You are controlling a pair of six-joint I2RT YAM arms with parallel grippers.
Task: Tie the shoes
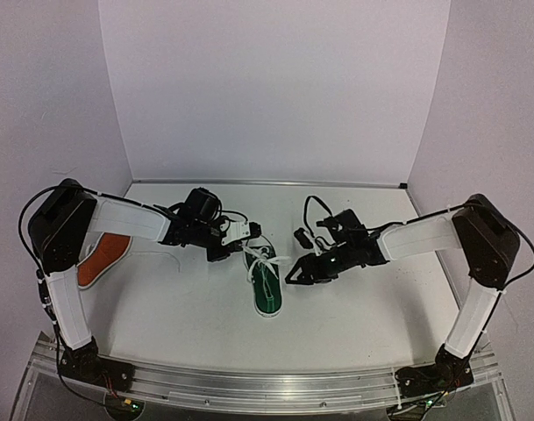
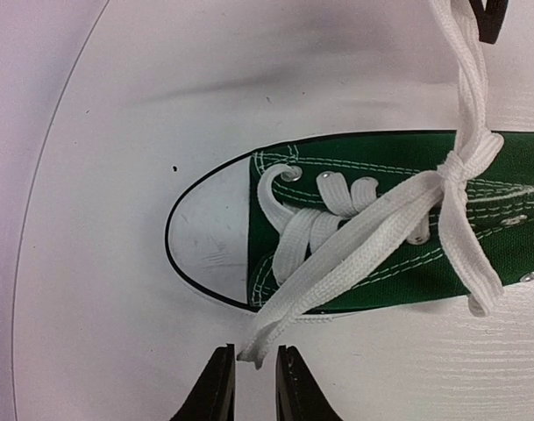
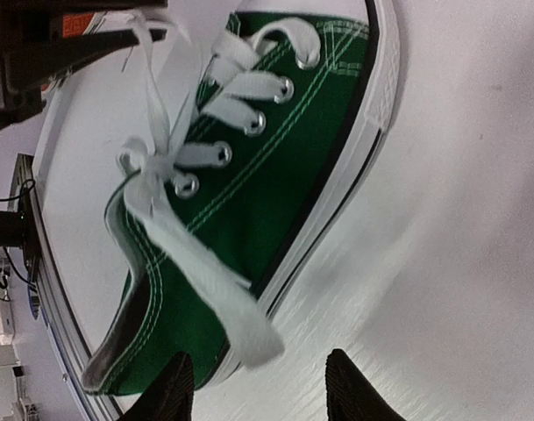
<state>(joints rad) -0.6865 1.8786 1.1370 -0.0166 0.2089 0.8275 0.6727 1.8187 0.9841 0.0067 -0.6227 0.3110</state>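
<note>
Green canvas sneaker [image 1: 268, 296] lies at the middle of the white table [image 1: 363, 324], its white laces [image 2: 363, 224] knotted. On either side, the left gripper [image 2: 251, 373] has jaws narrowly parted and the right gripper [image 3: 259, 381] jaws spread wide, each with a loose lace end at its fingertips, unpinched. Orange-red sneaker [image 1: 104, 256] sits at far left.

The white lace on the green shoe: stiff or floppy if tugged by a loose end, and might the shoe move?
Probably floppy: the lace is flat woven tape that drapes limply over the green shoe. A tug would likely cinch the knot. The shoe looks small and light, so it may slide on the smooth table.
</note>
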